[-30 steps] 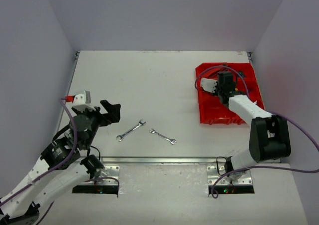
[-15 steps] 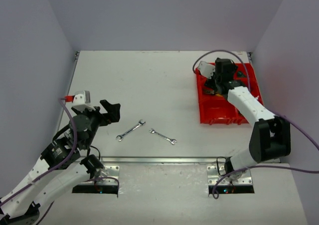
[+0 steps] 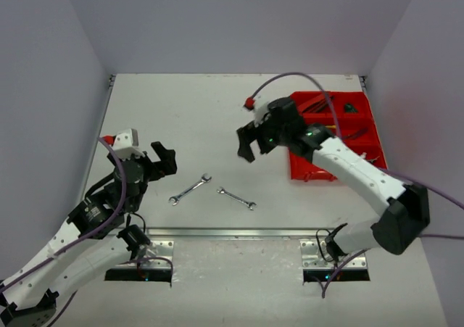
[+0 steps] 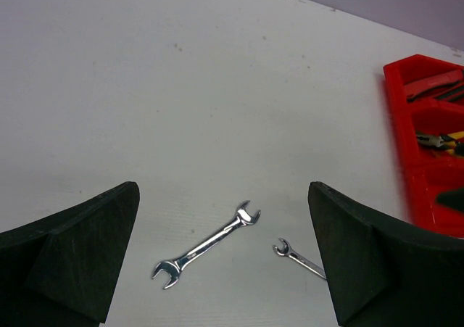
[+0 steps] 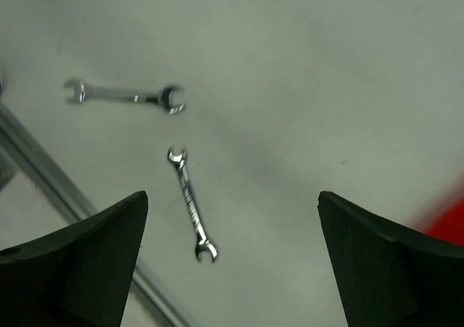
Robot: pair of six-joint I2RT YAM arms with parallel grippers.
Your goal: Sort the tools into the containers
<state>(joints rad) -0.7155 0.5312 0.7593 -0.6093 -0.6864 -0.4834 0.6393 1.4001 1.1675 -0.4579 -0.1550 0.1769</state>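
Two silver wrenches lie on the white table: a larger one (image 3: 190, 189) (image 4: 206, 243) (image 5: 127, 95) and a smaller one (image 3: 237, 198) (image 4: 297, 258) (image 5: 192, 204). The red compartment tray (image 3: 304, 173) (image 4: 428, 182) stands at the right, with yellow-handled pliers (image 4: 438, 142) and other tools lying in it. My right gripper (image 3: 250, 143) (image 5: 232, 196) hangs open and empty above the table, left of the tray and beyond the smaller wrench. To the left of the larger wrench, my left gripper (image 3: 164, 160) (image 4: 223, 196) is open and empty, raised off the table.
Grey walls close the table on the left, back and right. A metal rail (image 3: 239, 232) (image 5: 43, 167) runs along the near edge behind the arm bases. The right arm's forearm (image 3: 348, 164) crosses over the tray's front half.
The right gripper opened over the tray, then swung left out of it to above the table's middle. The left arm shifted slightly and stays open.
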